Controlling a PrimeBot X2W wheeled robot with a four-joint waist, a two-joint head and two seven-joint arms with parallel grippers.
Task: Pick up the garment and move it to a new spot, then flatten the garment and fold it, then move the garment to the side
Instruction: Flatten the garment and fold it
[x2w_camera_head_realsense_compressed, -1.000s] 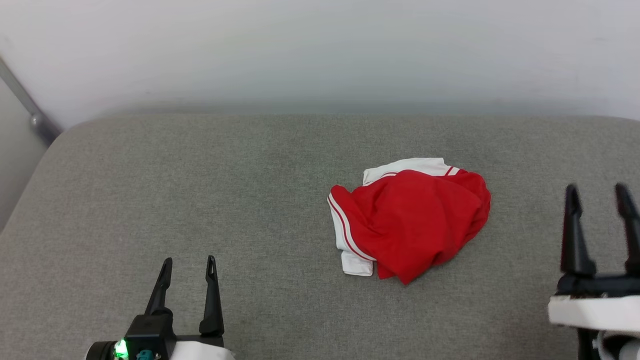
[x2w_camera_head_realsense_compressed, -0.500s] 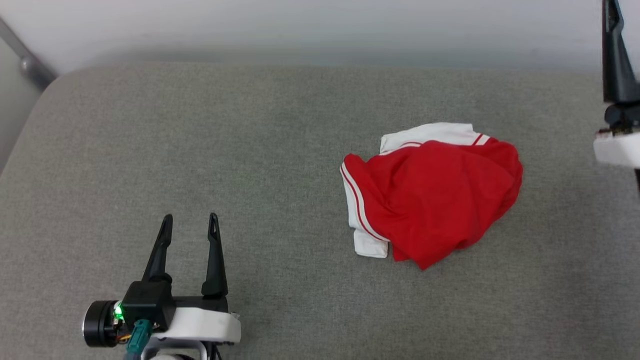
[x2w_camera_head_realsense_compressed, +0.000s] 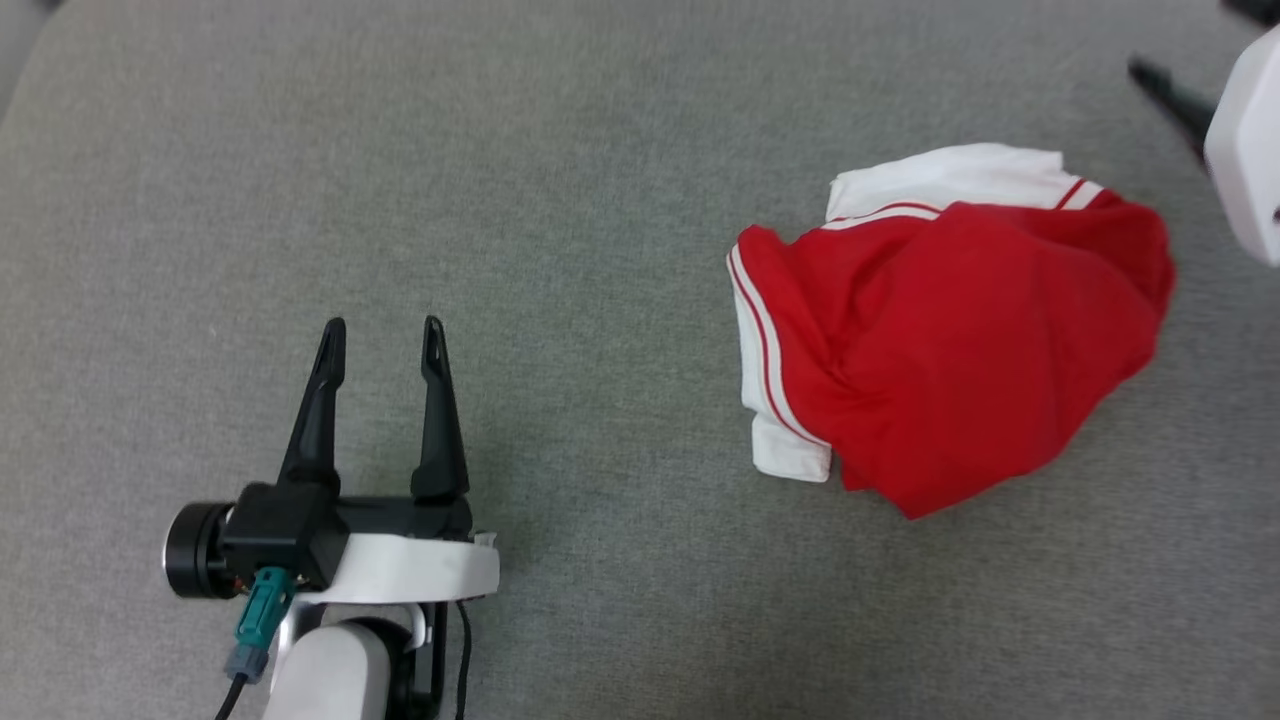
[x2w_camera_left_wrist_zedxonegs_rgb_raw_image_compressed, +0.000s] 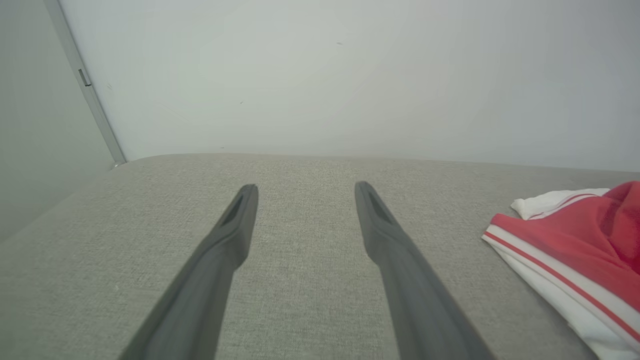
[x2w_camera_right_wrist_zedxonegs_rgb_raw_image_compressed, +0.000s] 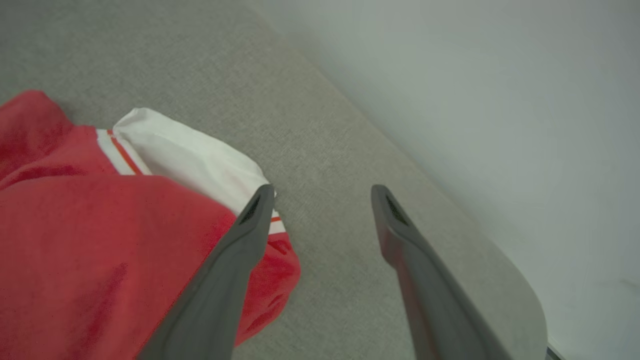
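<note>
Garment (x2w_camera_head_realsense_compressed: 950, 330): crumpled in a heap on the grey upholstered cushion (x2w_camera_head_realsense_compressed: 600, 200), right of centre in the head view. The upturned side is seen as plain red. Two white sleeves are noted, one at the far edge and one at the near-left edge, each trimmed with red-and-white stripes.

Left gripper (x2w_camera_head_realsense_compressed: 383, 324): seen at lower left in the head view, well apart from the garment, with its fingers spread wide over bare cushion. Nothing is held or touched. A teal connector (x2w_camera_head_realsense_compressed: 262, 608) and a dark cable are seen at its wrist.

Left wrist view: the pale wall (x2w_camera_left_wrist_zedxonegs_rgb_raw_image_compressed: 350, 75) behind the cushion and a grey metal strip (x2w_camera_left_wrist_zedxonegs_rgb_raw_image_compressed: 85, 80) at far left are shown, with one striped sleeve at the right edge.

Right gripper (x2w_camera_right_wrist_zedxonegs_rgb_raw_image_compressed: 322, 190): its fingers are spread wide, with cushion and the garment's edge seen between them. In the right wrist view one finger is seen in front of the far white sleeve; contact cannot be told. The cushion's rounded corner and the wall are shown beyond.
</note>
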